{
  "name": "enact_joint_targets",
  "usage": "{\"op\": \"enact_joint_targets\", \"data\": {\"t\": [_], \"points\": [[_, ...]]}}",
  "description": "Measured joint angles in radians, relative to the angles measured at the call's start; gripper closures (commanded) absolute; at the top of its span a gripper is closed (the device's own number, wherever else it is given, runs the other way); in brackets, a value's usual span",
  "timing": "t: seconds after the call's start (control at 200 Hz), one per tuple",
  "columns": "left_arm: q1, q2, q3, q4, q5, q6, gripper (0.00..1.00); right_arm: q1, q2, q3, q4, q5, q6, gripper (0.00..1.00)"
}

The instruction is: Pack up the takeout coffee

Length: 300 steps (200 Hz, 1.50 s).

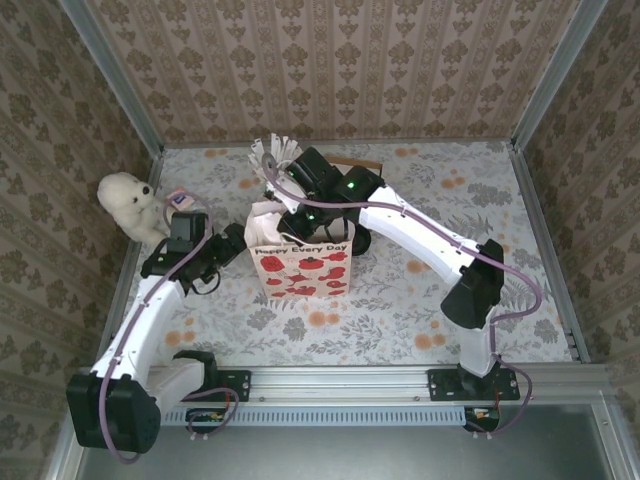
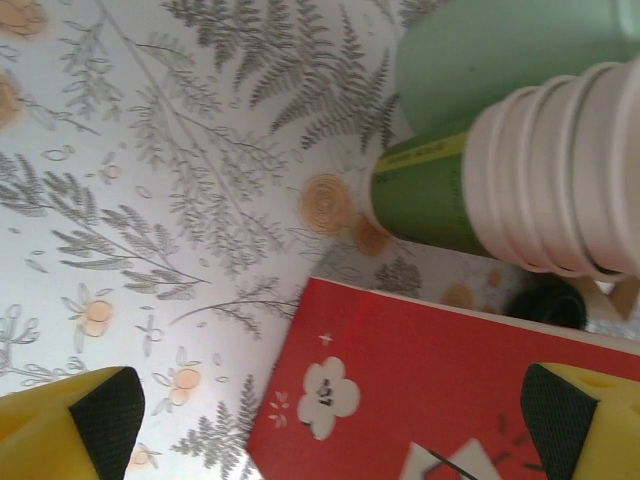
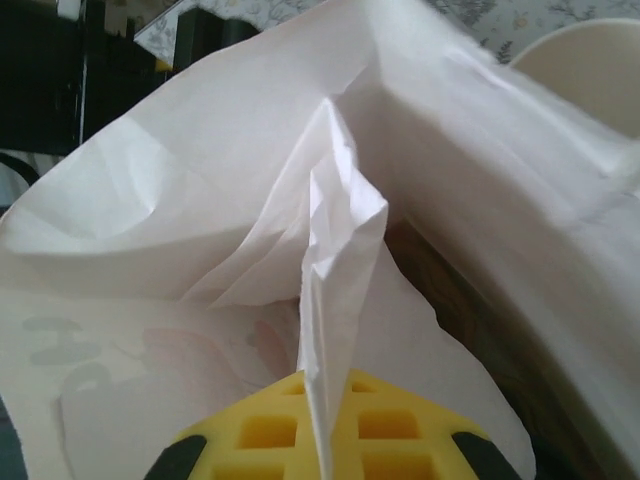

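A white paper bag (image 1: 300, 270) printed with red flowers stands upright in the middle of the table. My right gripper (image 1: 298, 215) is at its top rim, shut on a pinched fold of the bag's white paper (image 3: 335, 250), which runs down between the yellow pads (image 3: 325, 420). My left gripper (image 1: 235, 245) is open beside the bag's left side, with the red panel (image 2: 420, 390) between its spread fingers (image 2: 330, 430). A dark round shape (image 1: 357, 240) just right of the bag, half under the right arm, may be the takeout coffee; I cannot tell.
A stack of lidless green cups with cream rims (image 2: 560, 180) and a pale green pot (image 2: 480, 50) stand behind the bag; the pot's white sticks (image 1: 270, 152) show from above. A white plush animal (image 1: 130, 205) sits at the far left. Patterned walls enclose the table.
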<state>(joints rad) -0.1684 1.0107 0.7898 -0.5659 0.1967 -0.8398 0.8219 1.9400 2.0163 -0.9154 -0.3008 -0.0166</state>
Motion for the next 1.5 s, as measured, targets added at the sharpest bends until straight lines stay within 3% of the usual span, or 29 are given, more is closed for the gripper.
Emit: {"op": "enact_joint_targets", "data": {"t": [0.335,0.57,0.89,0.985,1.285,1.5], "points": [[0.0,0.023,0.093,-0.052,0.14,0.012,0.0,0.001,0.19,0.182,-0.085,-0.058,-0.178,0.97],[0.0,0.023,0.162,-0.164,0.202,0.099,0.0,0.001,0.226,0.195,-0.132,-0.045,-0.229,0.89],[0.0,0.07,0.169,-0.183,0.238,0.127,0.0,0.001,0.224,0.182,-0.14,-0.047,-0.296,0.91],[0.0,0.069,0.169,-0.183,0.229,0.127,0.0,0.001,0.232,0.182,-0.136,-0.046,-0.304,0.87],[0.009,0.041,0.148,-0.167,0.131,0.126,0.0,0.001,0.219,0.178,-0.127,-0.029,-0.324,0.53],[0.013,0.075,0.137,-0.123,0.111,0.124,0.0,0.001,0.082,0.106,-0.071,-0.012,-0.307,0.27]]}}
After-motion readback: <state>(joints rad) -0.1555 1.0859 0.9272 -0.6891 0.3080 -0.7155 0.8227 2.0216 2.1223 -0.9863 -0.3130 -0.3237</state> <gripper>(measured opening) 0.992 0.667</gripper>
